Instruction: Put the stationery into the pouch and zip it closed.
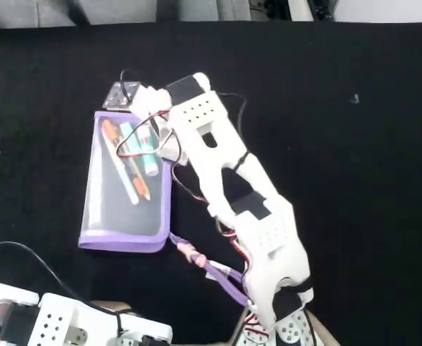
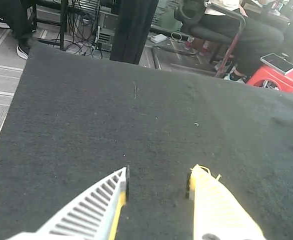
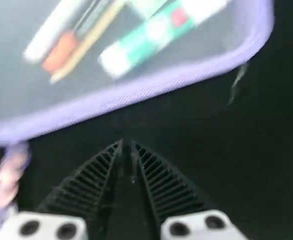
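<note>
**Pouch flat on the tabletop, one claw closed beside its border**

Around the pouch: a black, felt-like tabletop. Off the pouch's near right corner, one purple strap with a pink tag. Above its far edge, one small shiny square, part of the right arm. Across the pouch's far right corner, the white right arm with loose red and black wires, covering part of the contents from above. Beyond the pouch's near edge and apart from it, the white left arm.

One pouch only: rectangular, flat, with a hazy grey see-through face inside a ribbed purple fabric border. Within its outline, slim straight items side by side:
- one white pen with an orange band
- one wood-coloured pencil
- one green-and-white stick

Perhaps a dark pen and a second stick as well, so the full count uncertain. Zip open or closed: impossible to tell.

Right claw: two black ribbed fingers pressed together, pinching nothing, low over bare tabletop just beside the pouch's purple border.

Left claw: two pale, yellow-tinged fingers spread apart, nothing between them, over bare tabletop.
</note>
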You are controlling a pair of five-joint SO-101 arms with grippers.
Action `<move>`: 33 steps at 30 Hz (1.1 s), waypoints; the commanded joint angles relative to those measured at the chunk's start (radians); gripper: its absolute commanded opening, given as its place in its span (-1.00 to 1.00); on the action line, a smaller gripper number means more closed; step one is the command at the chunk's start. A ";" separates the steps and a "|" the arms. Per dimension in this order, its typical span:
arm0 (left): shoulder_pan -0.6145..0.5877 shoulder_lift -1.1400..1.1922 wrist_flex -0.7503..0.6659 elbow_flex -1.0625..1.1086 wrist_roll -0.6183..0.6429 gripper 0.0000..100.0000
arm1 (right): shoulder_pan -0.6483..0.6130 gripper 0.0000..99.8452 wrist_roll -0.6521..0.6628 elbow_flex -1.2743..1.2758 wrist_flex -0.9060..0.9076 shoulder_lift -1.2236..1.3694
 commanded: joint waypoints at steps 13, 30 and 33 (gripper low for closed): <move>0.012 -0.006 -0.021 0.090 -0.005 -0.57 | -0.195 -0.55 -0.129 0.774 0.025 -0.690; 0.004 -0.006 -0.021 0.059 -0.011 -0.57 | -0.339 -0.55 -0.269 1.460 -0.528 -0.875; 0.005 -0.006 -0.021 0.059 -0.011 -0.57 | -0.342 -0.55 -0.269 1.491 -0.542 -0.875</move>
